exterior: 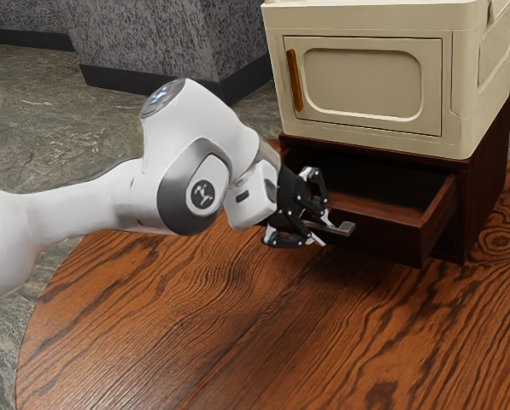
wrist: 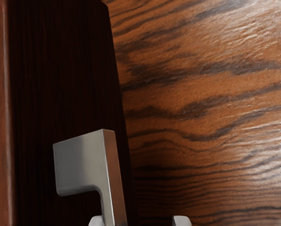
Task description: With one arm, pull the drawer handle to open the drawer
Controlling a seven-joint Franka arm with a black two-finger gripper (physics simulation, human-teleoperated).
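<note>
In the exterior view my gripper (exterior: 324, 227) stands open at the front of the dark wooden drawer (exterior: 378, 228), its two fingers on either side of the grey metal handle (exterior: 346, 229). The drawer is pulled partway out of its cabinet, and its inside shows from above. The wrist view shows the handle (wrist: 109, 174) on the dark drawer front (wrist: 60, 84). There the fingertips of my gripper (wrist: 139, 221) are spread wide, one close beside the handle's bar and the other well apart from it. Whether the nearer finger touches the bar, I cannot tell.
A cream box (exterior: 370, 141) with an orange-brown handle (exterior: 295, 80) rests on top of the dark cabinet (exterior: 487, 184). Both the cabinet and the drawer are over a round wood-grain table (exterior: 237, 342). Behind are grey textured walls (exterior: 152, 38).
</note>
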